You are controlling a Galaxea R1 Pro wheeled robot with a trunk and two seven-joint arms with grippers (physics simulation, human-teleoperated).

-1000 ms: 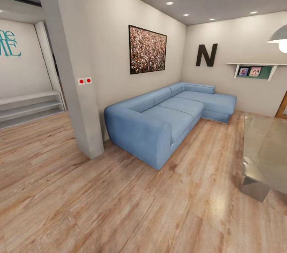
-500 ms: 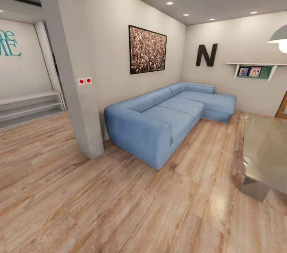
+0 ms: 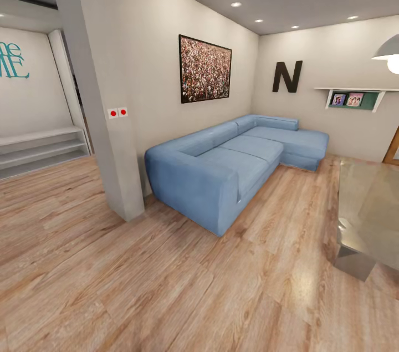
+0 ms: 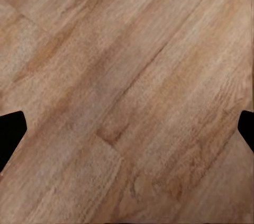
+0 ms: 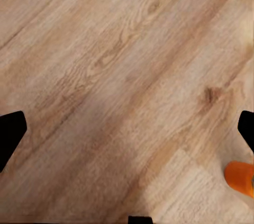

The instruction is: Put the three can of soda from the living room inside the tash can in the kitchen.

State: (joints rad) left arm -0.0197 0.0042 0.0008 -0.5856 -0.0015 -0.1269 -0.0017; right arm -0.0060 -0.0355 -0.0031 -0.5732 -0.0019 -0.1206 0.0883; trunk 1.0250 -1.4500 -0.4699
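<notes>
While the head camera is looking across the living room (image 3: 233, 136), a long blue corner sofa (image 3: 233, 166) is sitting against the pale walls on a wooden plank floor (image 3: 166, 285). Above the sofa a framed crowd picture (image 3: 204, 69) is hanging, and on the far wall a black letter N (image 3: 287, 76) is showing plainly. At the left, teal wall lettering (image 3: 12, 60) is being cut off by the picture's edge, left of a white pillar (image 3: 102, 97); what can be read is "ne" over "ME". Two red-dotted switches (image 3: 117, 112) are sitting on that pillar. A small shelf (image 3: 354, 98) beyond the N is holding two photographs, and a white lamp shade (image 3: 389, 52) is hanging at the right edge. A low glass bench (image 3: 368, 213) is standing near the right edge of the view, well apart from the sofa's near arm.

Both wrist cameras are looking down at floor planks. The left gripper (image 4: 127, 134) is showing its two dark fingertips (image 4: 10, 131) far apart at opposite borders, with nothing between them. The right gripper (image 5: 127, 134) is likewise spread wide, fingertips (image 5: 10, 131) at opposite borders and bare floor between. Close to one right fingertip, an orange object (image 5: 241, 178) is lying on the floor; it is probably one can of soda, though it is cropped and blurred and no label is readable.
</notes>
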